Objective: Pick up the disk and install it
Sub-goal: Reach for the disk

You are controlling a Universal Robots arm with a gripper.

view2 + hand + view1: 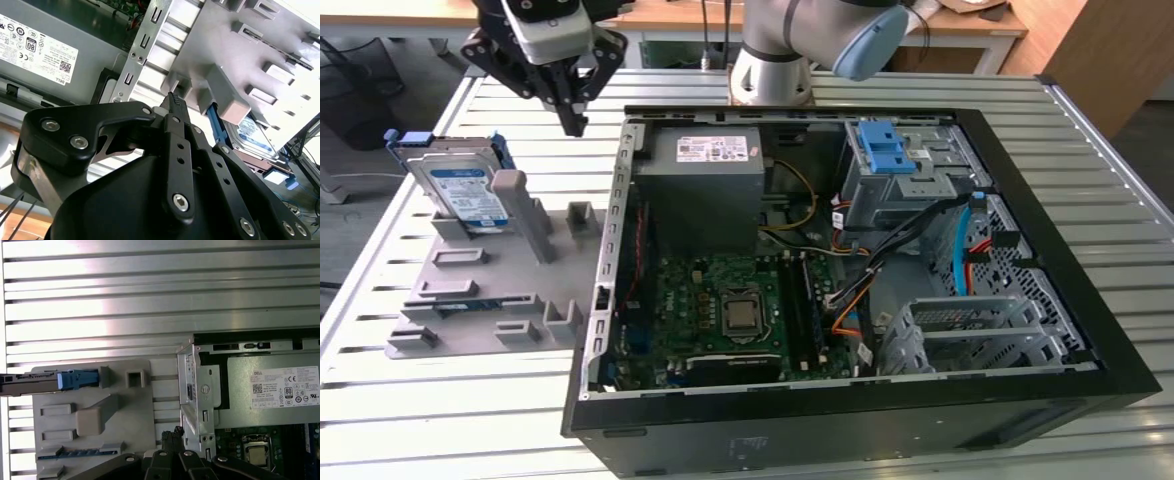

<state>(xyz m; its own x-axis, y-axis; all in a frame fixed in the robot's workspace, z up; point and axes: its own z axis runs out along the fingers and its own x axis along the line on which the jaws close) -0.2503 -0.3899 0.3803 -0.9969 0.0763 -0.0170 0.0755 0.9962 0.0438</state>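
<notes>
Now the disk [464, 195] stands near the fingers [571, 115], not touching them.

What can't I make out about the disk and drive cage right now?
- Disk: in the exterior view a grey fixture post covers one side.
- Disk in the first wrist view: edge-on, cut off by the frame edge, faces unseen.
- Drive cage inside: in both wrist views it is out of frame.
</notes>
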